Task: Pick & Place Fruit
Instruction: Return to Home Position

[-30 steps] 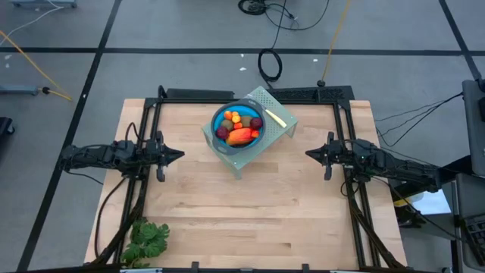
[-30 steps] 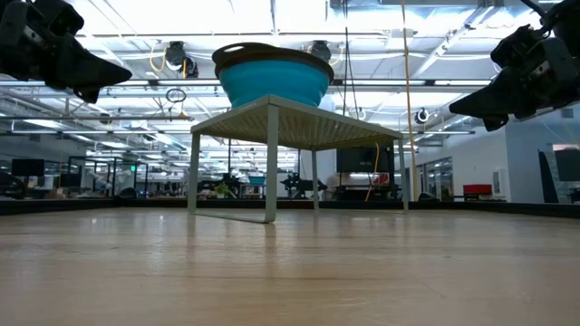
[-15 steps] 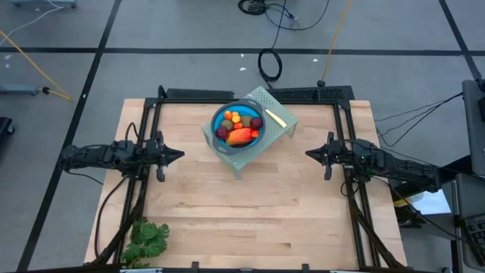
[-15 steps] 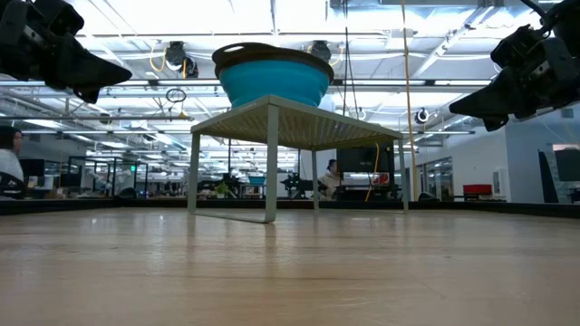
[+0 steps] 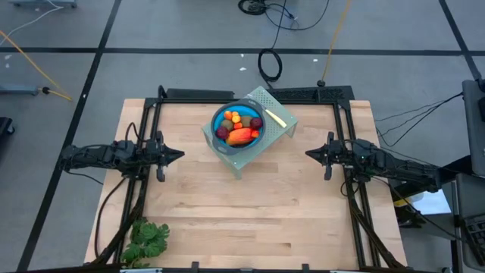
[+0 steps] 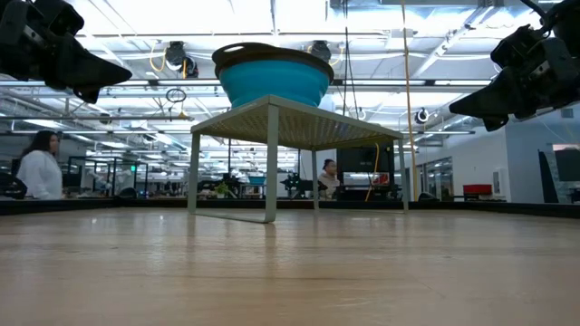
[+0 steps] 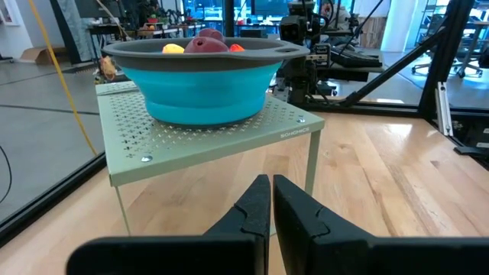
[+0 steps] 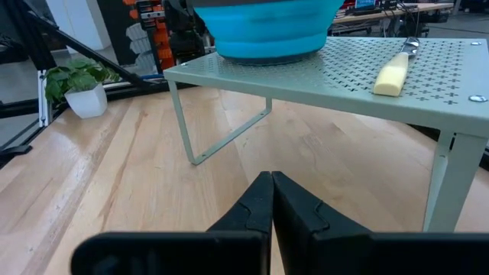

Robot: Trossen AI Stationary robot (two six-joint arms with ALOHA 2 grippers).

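- the fruit (image 5: 240, 127) lies piled in the blue strainer bowl (image 5: 215, 120) – a long orange-red piece (image 5: 241, 136) on the near side, dark red balls (image 5: 256, 122) beside it, small orange ones toward the far side.
- from the left wrist view only the tops of the fruit (image 7: 205, 42) show above the bowl's dark rim (image 7: 137, 52).
- the bowl stands on a pale green perforated shelf (image 5: 241, 159), which sits at the far middle of the table (image 5: 250, 205), turned at an angle to the table's edges.
- a yellow-handled knife (image 5: 275, 117) lies flat on the shelf just to the right of the bowl, apart from it; the right wrist view shows it (image 8: 393, 72) resting on the shelf top.
- the left gripper (image 5: 180, 155) hovers at the left side of the table, well apart from the shelf and pointing toward it; its fingers (image 7: 256, 206) are pressed together on nothing.
- the right gripper (image 5: 308, 154) hovers at the right side at the same depth, facing the left one – fingers (image 8: 289, 200) together, holding nothing.
- in the low view both grippers hang above the table top, one at each upper corner, the shelf (image 6: 299, 122) between them.
- a green leafy plant in a white pot stands at the near left corner of the table.
- beyond the table, a person in white (image 6: 41, 172) shows at the left and another person (image 6: 328, 172) under the shelf's span.
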